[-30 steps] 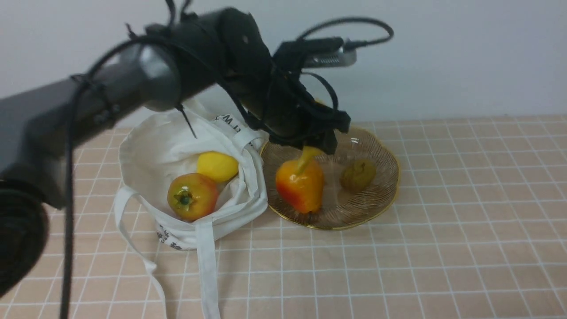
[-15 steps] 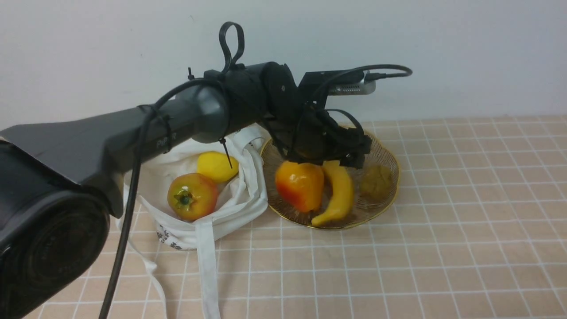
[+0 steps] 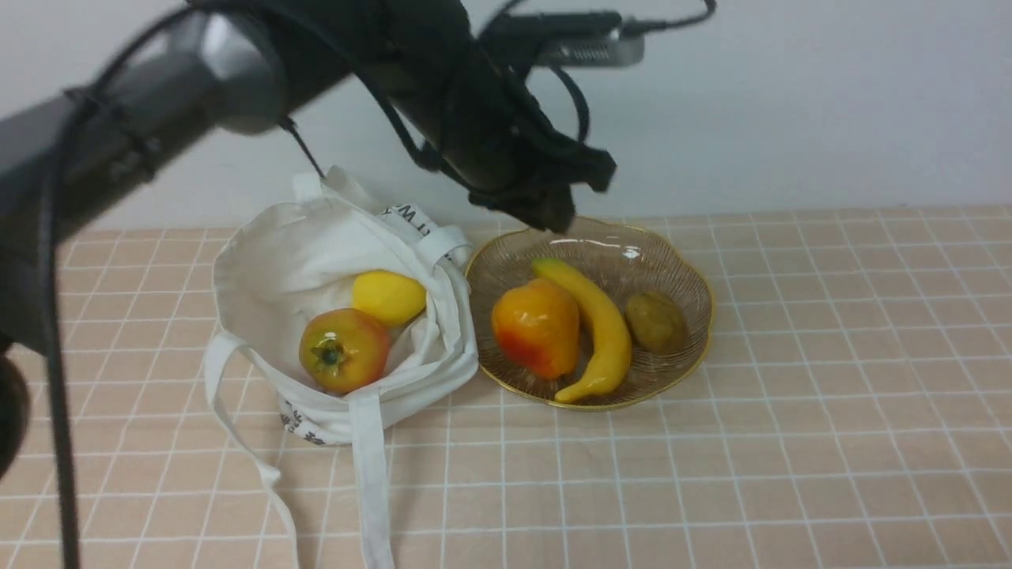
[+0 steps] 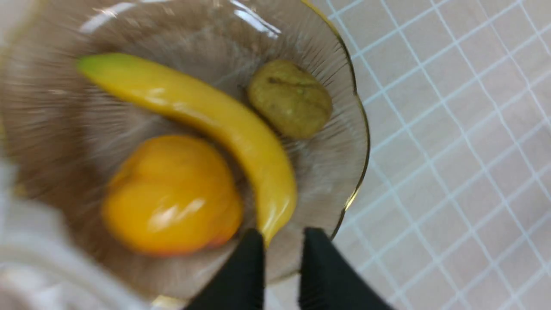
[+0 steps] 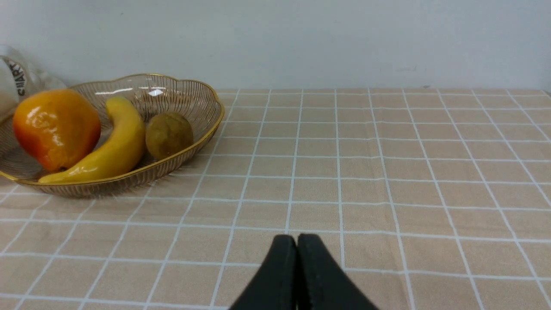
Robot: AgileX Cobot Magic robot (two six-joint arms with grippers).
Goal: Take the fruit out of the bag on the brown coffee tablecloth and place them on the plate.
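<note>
White canvas makes up the bag (image 3: 269, 261), which slumps open on the checked tablecloth (image 3: 791, 411) just left of the plate (image 3: 688, 265); its edge seems to touch the gold rim. Inside the bag we see the lemon (image 3: 387, 296) and, just in front of it, the round red fruit (image 3: 342, 350) with its green calyx turned toward us.

On the plate the banana (image 3: 601, 324) lies between an orange fruit (image 3: 536, 325), which it leans against, and a small brownish-green fruit (image 3: 656, 320). Its thin end reaches the near rim.

Our left gripper (image 3: 553, 213) hovers above the far rim of the plate, clear of the fruit. From the blurred left wrist view its black fingers (image 4: 241, 275) stand a narrow gap apart with nothing between them. Our right gripper (image 5: 297, 241) hangs low over bare cloth, well to the right of the plate, its fingers pressed together and empty.
</note>
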